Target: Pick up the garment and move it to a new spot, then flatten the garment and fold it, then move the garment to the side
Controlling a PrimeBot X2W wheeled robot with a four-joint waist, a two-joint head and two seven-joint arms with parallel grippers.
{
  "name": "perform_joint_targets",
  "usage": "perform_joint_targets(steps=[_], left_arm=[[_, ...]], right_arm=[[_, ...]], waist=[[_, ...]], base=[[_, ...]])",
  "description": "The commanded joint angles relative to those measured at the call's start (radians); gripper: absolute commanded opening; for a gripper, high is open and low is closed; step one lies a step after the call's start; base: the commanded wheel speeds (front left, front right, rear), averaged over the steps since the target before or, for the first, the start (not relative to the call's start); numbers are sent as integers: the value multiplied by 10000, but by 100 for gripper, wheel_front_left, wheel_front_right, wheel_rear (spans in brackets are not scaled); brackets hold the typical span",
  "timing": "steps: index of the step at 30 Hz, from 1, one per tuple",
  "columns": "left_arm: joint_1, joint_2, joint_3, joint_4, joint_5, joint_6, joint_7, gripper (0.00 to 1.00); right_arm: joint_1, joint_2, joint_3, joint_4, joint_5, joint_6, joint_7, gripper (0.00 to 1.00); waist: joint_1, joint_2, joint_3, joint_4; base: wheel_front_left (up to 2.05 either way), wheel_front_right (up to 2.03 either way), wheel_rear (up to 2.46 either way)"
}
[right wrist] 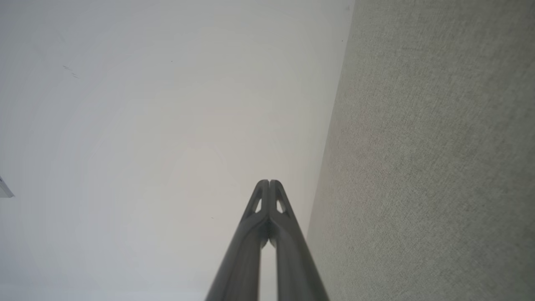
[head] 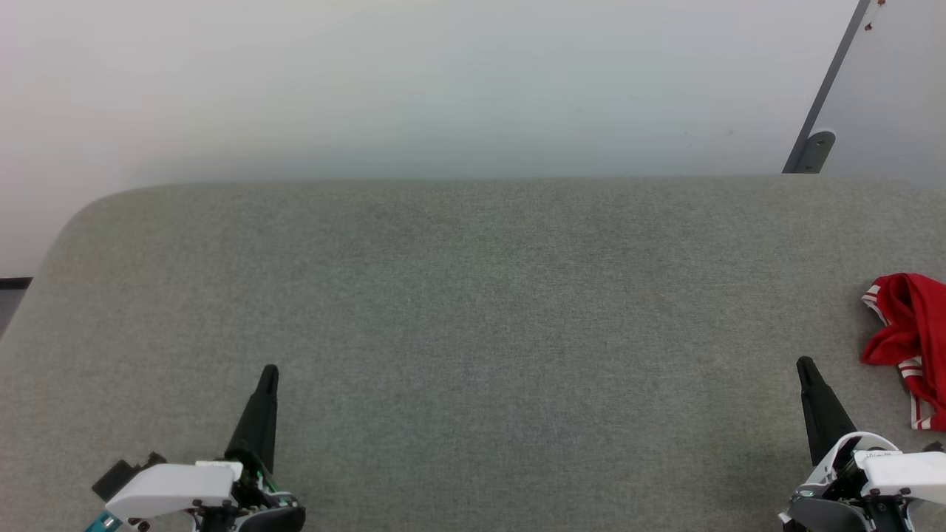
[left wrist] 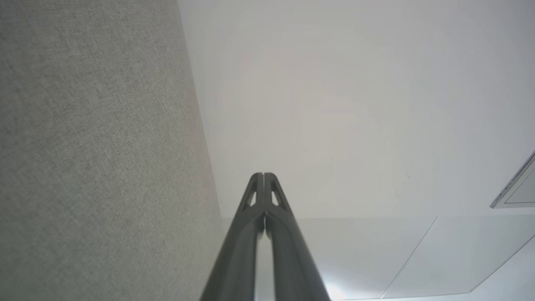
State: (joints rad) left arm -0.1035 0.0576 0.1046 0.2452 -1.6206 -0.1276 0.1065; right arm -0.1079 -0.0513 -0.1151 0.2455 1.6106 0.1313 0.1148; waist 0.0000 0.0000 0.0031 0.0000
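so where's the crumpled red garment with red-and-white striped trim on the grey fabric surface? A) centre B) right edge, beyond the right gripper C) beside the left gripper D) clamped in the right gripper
B: the red garment lies at the right edge of the grey fabric surface, outside the shut right gripper, untouched.

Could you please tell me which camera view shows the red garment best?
The head view: the red garment lies bunched on the grey fabric surface at the picture's right edge, partly cropped. The wrist views look along the shut left gripper and right gripper at that surface and pale wall instead.
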Motion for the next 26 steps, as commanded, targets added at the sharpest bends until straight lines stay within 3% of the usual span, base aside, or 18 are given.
perform_joint_targets(steps=[1,26], left_arm=[[-103,-20,28,14,21,-56,47,0],[-106,-41,57,14,51,-57,50,0]], right_arm=[[-32,35,12,1,40,-10,24,0],[-32,35,14,1,42,-10,22,0]], waist=[[0,0,0,0],[0,0,0,0]], base=[[0,0,0],[0,0,0]])
